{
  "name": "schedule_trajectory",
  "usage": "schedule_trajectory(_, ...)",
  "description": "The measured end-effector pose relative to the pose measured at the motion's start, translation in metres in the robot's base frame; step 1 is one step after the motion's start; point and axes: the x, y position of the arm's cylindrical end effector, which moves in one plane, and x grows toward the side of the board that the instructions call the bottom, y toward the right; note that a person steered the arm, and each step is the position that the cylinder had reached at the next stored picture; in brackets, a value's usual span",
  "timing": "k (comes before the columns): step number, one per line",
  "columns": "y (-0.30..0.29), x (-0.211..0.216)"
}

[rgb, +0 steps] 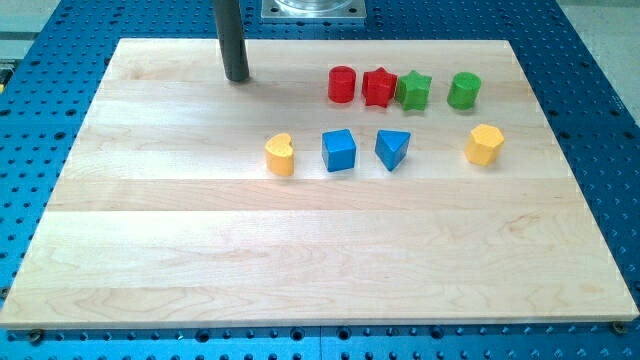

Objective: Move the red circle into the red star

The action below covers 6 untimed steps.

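The red circle (pixel 342 84) stands near the view's top, just left of the red star (pixel 378 87), with a thin gap or light contact between them; I cannot tell which. The red star touches the green star (pixel 413 90) on its right. My tip (pixel 237 77) rests on the board at the view's upper left, well to the left of the red circle and apart from every block.
A green circle (pixel 464 90) stands right of the green star. Below are a yellow heart (pixel 281 154), a blue cube (pixel 339 150), a blue triangle (pixel 392 148) and a yellow hexagon (pixel 484 144). The wooden board (pixel 300 260) lies on a blue perforated table.
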Motion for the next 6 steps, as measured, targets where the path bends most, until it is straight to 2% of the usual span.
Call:
schedule_trajectory(1,0.000,0.000)
schedule_trajectory(2,0.039,0.030)
schedule_trajectory(3,0.087,0.027)
schedule_trajectory(4,0.149,0.058)
schedule_trajectory(5,0.160,0.061)
schedule_trajectory(6,0.154,0.083)
